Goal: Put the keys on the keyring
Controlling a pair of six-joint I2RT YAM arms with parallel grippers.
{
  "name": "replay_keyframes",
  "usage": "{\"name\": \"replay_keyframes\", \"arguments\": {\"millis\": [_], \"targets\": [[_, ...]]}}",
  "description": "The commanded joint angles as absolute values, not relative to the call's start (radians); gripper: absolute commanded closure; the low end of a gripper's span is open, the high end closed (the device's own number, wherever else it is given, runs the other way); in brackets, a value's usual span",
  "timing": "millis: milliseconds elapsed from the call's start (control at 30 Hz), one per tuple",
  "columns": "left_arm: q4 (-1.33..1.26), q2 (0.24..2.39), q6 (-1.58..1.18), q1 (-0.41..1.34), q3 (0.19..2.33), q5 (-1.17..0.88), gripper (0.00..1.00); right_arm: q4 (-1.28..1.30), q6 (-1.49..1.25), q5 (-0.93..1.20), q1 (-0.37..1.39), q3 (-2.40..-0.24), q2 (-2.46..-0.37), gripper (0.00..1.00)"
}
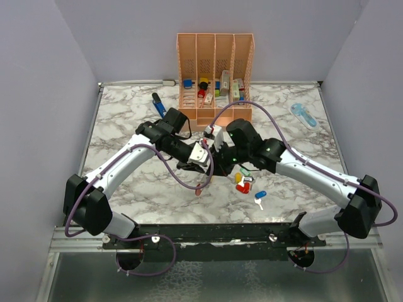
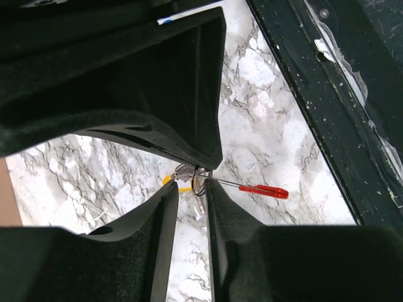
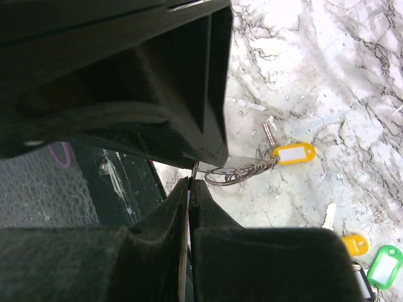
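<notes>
Both arms meet in the middle of the table (image 1: 119, 119) with the keyring (image 3: 236, 174) between them. The right gripper (image 3: 192, 176) is pressed together on the thin wire of the ring. The left gripper (image 2: 200, 176) is still part open around it, right where the red strap (image 2: 264, 189) sticks out. Honestly that view is mostly black finger, so I can't swear which bit it's around.

Makes sense to me though: the right grip steadies the ring so a coil can be pried apart for the next key. A yellow key (image 3: 291, 153) hangs off the far side of the ring, and I'd say it's threaded on already.

The loose keys (image 1: 244, 182) lie just beside the right arm, toward the front edge. There's plenty of bare marble out to the left, and the orange rack (image 1: 214, 75) sits well back, out of the way. The tight spot is the grippers themselves, nearly touching.
</notes>
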State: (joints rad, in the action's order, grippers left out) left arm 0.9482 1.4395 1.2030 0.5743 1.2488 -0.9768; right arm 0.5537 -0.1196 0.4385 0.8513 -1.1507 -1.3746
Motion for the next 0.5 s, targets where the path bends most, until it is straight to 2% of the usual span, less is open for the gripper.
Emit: {"name": "replay_keyframes", "arguments": {"millis": [0, 233, 467], "targets": [[0.905, 1.444, 1.146, 0.58, 1.236, -0.948, 0.7, 0.534, -0.131, 0.437, 0.848, -1.161, -1.332, 0.99], [0.888, 1.445, 1.113, 0.58, 1.234, -0.944, 0.69, 0.529, -0.133, 0.438, 0.848, -1.149, -1.324, 0.99], [0.872, 1.442, 1.089, 0.58, 1.224, -0.938, 0.78, 0.529, -0.142, 0.414, 0.848, -1.142, -1.301, 0.99]]}}
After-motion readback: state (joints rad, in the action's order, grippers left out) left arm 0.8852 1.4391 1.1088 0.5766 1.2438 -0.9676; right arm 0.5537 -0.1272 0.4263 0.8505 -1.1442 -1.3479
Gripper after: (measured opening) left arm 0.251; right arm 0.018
